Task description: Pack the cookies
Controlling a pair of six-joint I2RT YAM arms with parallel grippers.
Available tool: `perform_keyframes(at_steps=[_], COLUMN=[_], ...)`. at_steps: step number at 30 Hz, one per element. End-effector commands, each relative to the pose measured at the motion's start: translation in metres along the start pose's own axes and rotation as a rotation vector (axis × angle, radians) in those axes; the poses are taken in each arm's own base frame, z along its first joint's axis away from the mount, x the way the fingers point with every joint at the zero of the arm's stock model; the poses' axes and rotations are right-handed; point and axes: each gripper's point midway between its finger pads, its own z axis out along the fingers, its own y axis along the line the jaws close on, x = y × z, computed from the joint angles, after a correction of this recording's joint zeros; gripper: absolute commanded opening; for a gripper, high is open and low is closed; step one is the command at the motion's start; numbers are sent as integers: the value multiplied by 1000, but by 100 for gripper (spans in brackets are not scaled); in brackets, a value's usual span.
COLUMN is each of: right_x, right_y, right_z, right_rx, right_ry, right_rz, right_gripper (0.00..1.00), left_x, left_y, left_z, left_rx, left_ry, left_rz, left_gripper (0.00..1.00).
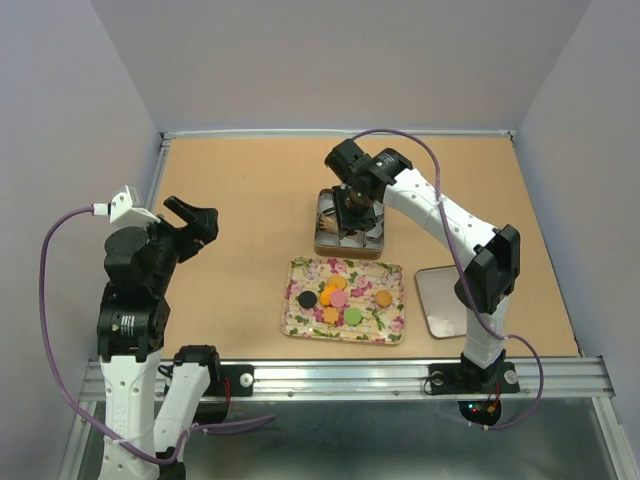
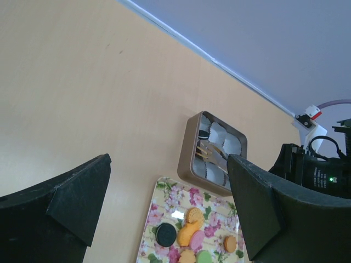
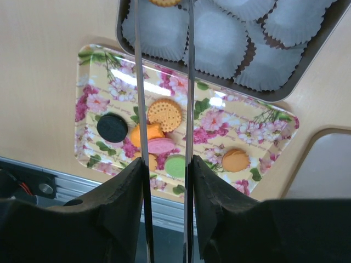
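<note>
We find the cookies (image 1: 339, 299) on the floral tray (image 1: 372, 322), which lies on the table (image 1: 230, 190) close to the middle of its near edge. Seven lie there:

- A black cookie (image 1: 307, 299) sits toward the tray's left edge.
- A cluster of yellow, orange, pink and green ones fills the middle, some of them touching.
- A single orange cookie (image 1: 384, 298) sits toward the right edge.

Just beyond the tray's far edge stands the tin (image 1: 322, 245), lined with white paper cups (image 3: 219, 38). The lid (image 1: 440, 300) lies flat beside the tray's right edge.

The right pincer (image 3: 168, 164) hangs above the tin. It is partly closed on a pair of metal tongs (image 3: 190, 82), with one finger pressing each blade. Between the blade tips, over a paper cup, we see part of one tan cookie (image 3: 164, 2); the rest is cut off by the edge of the right wrist view.

The left pincer (image 1: 192, 222) is raised near the table's left edge, well apart from the tray. Its jaws are fully spread and it holds nothing.
</note>
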Motion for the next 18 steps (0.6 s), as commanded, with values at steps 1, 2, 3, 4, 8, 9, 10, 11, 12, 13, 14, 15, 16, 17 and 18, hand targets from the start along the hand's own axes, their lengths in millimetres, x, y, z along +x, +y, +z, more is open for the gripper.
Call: perform_keyframes(at_steps=[1, 2, 3, 4, 8, 9, 10, 11, 12, 13, 14, 15, 16, 17, 18], right_x=[-12, -12, -13, -14, -19, -21, -22, -23, -25, -26, -28, -30, -31, -31, -32], right_y=[8, 8, 8, 8, 10, 9, 9, 9, 8, 9, 9, 9, 8, 8, 8], right_z=[-18, -18, -18, -18, -21, -22, -23, -24, -25, -25, -26, -26, -27, -28, -30], right_rx=[-58, -59, -57, -57, -59, -57, -56, -56, -53, -53, -54, -55, -53, -54, -53], right_ry=[-79, -80, -84, -85, -102, -110, -114, -118, -125, -129, -133, -136, -137, -138, -144], right_rz=[0, 0, -2, -2, -5, -6, -6, -7, -6, -7, -8, -7, -5, -5, -8], right_gripper=[44, 45, 46, 46, 49, 50, 51, 52, 52, 52, 53, 53, 53, 53, 53], left_x=[-4, -4, -4, -4, -4, -4, -5, -4, -4, -4, -3, -4, -4, -4, -5], left_y=[-2, -2, -2, -2, -2, -2, -3, -2, -2, -2, -2, -3, -3, -3, -4], left_z=[3, 3, 3, 3, 2, 1, 1, 1, 1, 1, 1, 0, 0, 0, 0], left_rx=[13, 14, 13, 13, 13, 13, 15, 12, 13, 14, 14, 15, 16, 16, 18], left_ry=[-18, -20, -19, -18, -18, -18, -21, -17, -18, -18, -15, -17, -15, -15, -17], left_rz=[10, 10, 10, 10, 10, 10, 10, 10, 8, 8, 8, 8, 8, 8, 8], left_gripper=[99, 99, 99, 99, 99, 99, 99, 99, 99, 99, 99, 99, 99, 99, 99])
